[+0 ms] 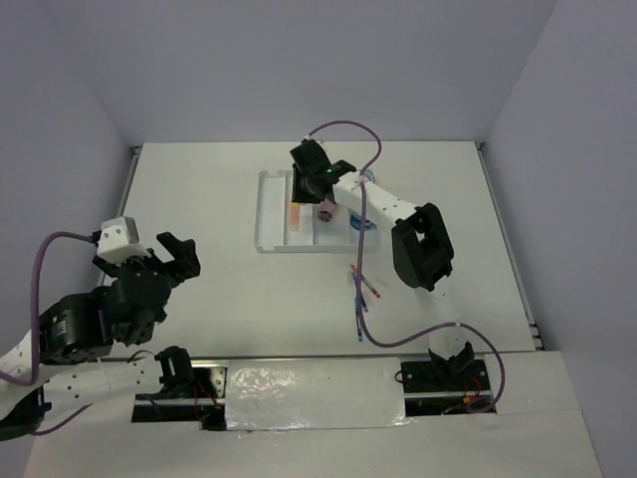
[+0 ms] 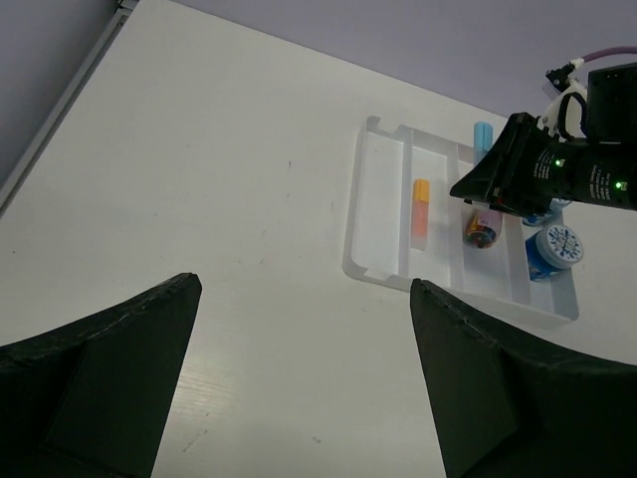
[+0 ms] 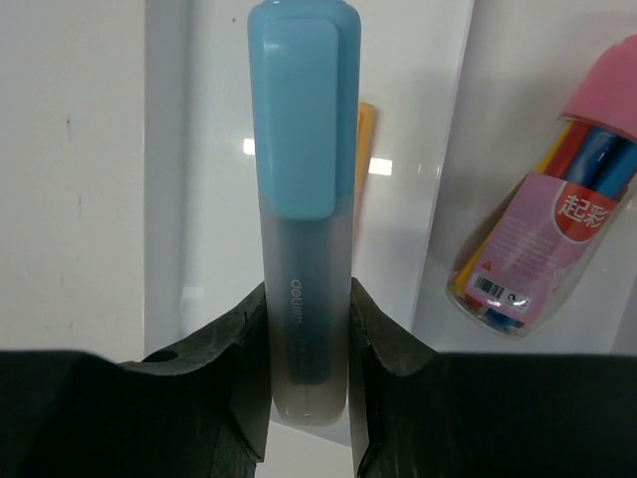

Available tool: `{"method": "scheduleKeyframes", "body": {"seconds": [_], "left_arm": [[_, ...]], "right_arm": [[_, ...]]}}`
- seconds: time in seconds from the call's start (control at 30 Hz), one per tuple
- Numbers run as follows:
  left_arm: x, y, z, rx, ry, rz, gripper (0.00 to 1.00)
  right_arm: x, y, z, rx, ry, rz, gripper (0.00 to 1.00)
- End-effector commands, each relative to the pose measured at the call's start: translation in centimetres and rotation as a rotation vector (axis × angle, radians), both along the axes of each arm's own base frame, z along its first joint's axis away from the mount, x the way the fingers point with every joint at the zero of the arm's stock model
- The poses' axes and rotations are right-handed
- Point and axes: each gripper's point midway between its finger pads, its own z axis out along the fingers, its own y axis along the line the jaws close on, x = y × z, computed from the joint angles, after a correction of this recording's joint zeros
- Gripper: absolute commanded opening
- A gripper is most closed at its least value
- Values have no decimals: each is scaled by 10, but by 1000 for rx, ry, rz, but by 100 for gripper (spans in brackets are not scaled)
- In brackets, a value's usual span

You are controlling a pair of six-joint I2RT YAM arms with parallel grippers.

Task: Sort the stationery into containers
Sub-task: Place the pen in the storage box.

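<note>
Your right gripper (image 3: 309, 339) clamps the light-blue highlighter (image 3: 299, 199) over the tray (image 1: 269, 211); your left gripper (image 2: 304, 289), jaws spread, sits well apart.

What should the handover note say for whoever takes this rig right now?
Left gripper: open, empty, away from the tray.
Right gripper: shut on the light-blue stick, over the tray, not yet released.
Done: orange stick, pink cylinder and blue roll lie in separate compartments; a second roll is partly hidden behind the right gripper.
Left: release the light-blue stick, then sort the pens lying on the table by the right arm.
</note>
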Motion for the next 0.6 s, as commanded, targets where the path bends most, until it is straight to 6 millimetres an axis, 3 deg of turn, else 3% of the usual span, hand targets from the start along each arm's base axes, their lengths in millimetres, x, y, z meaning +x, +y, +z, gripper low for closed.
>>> {"method": "scheduleKeyframes", "body": {"seconds": [0.0,0.2,0.27,0.33,0.5,0.57], "left_arm": [[4,-9,-3,69,22,-5,99],[3,-5,-4,82,28,5,100],[2,-2,-3,62,14,-1,99],[0,1,-1,38,1,-2,99],[-3,6,0,16,-5,-1,99],[-3,6,0,11,-5,1,99]], "right_arm": [[5,6,-3,10,10,-14,13],[1,6,-20,24,43,-14,22],[1,4,-14,32,37,-19,29],[-1,4,-10,34,30,-13,44],[-5,3,4,43,18,3,62],[-4,0,8,40,12,0,64]]}}
